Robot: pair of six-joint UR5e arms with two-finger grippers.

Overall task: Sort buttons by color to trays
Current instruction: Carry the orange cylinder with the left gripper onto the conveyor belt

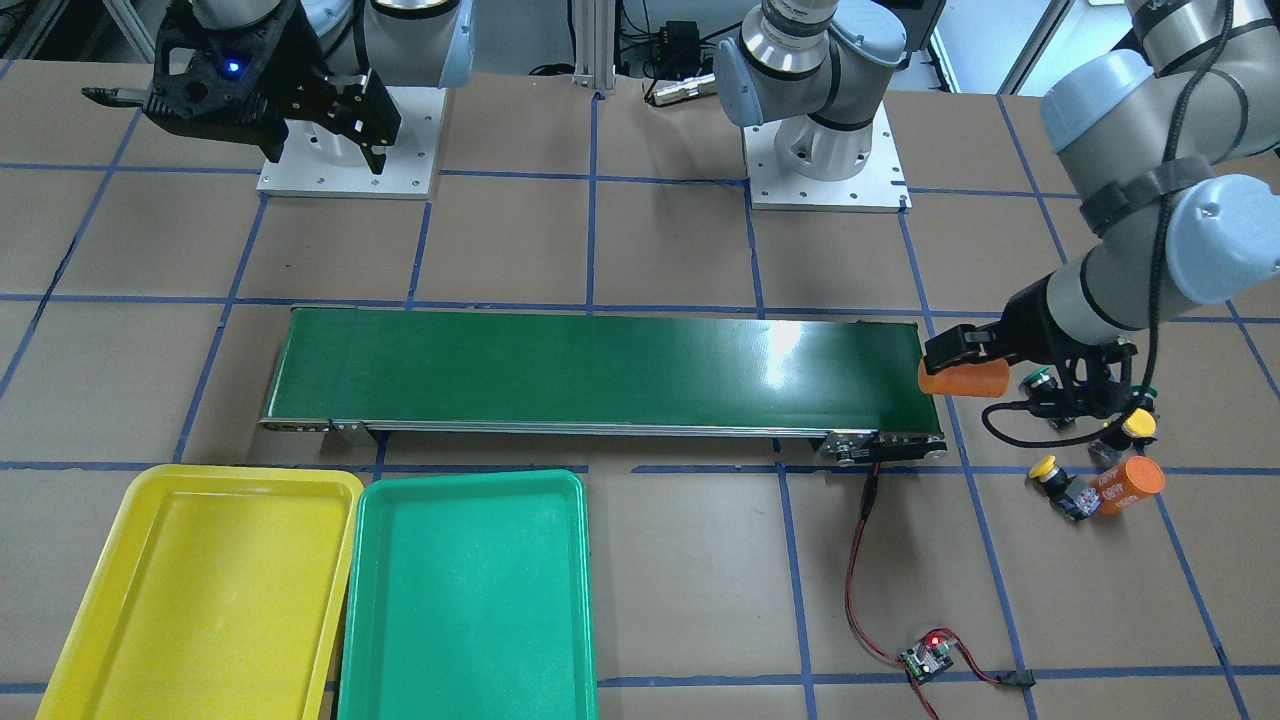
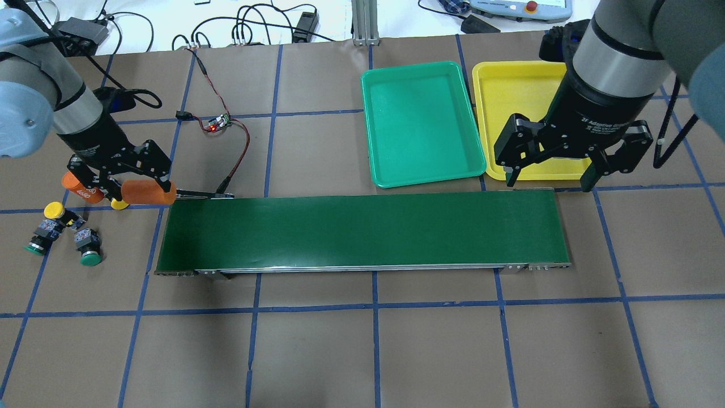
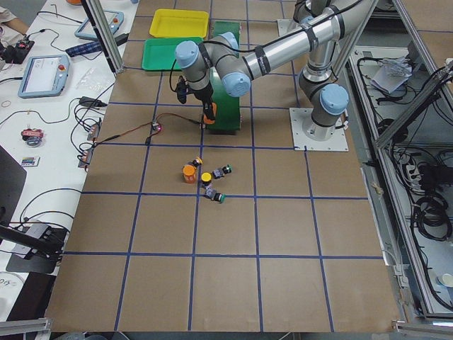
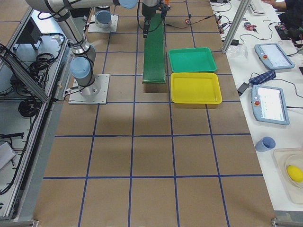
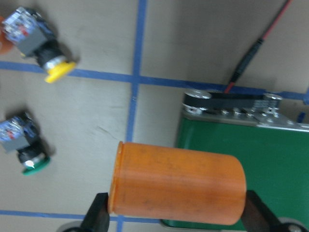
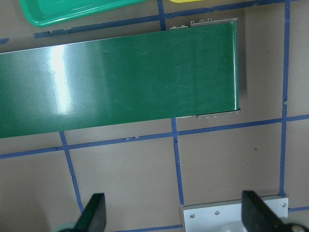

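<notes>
1. Orange cylinder (image 5: 176, 186) is filling the left wrist view, lying sideways. The left hand (image 2: 148, 191) is clamping it end to end, one finger (image 5: 96, 215) against each flat face.
2. Overhead view: this cylinder is hanging at the 9 o'clock end of the conveyor belt (image 2: 362, 232), partly over the belt's corner and partly over the counter (image 2: 362, 351). Contact with the belt: cannot tell.
3. Four buttons are lying on the counter off the belt's 9 o'clock end, well apart from both trays.
   - First yellow button (image 2: 56, 212) is lying in the open.
   - Second yellow button (image 2: 119, 204) is showing only its cap below the left hand.
   - First green button (image 2: 41, 238) and second green button (image 2: 88, 248) are lying at 7 o'clock of that hand, caps pointing toward 6 o'clock.
4. Second orange cylinder (image 2: 79, 187), with print on its side, is lying near the yellow buttons, partly hidden by the left hand.
5. Right hand (image 2: 549, 182) is hanging with its fingers wide apart, gripping nothing, above the belt's far edge near its 3 o'clock end. In the overhead view it is overlapping the yellow tray's near rim.
6. Green tray (image 2: 422, 122) is sitting at 1 o'clock of the belt. The yellow tray (image 2: 510, 90) is sitting just beside it at 2 o'clock.
7. Small circuit board (image 2: 218, 123) is glowing red at 11 o'clock, with its wire running to the belt's 9 o'clock end.
</notes>
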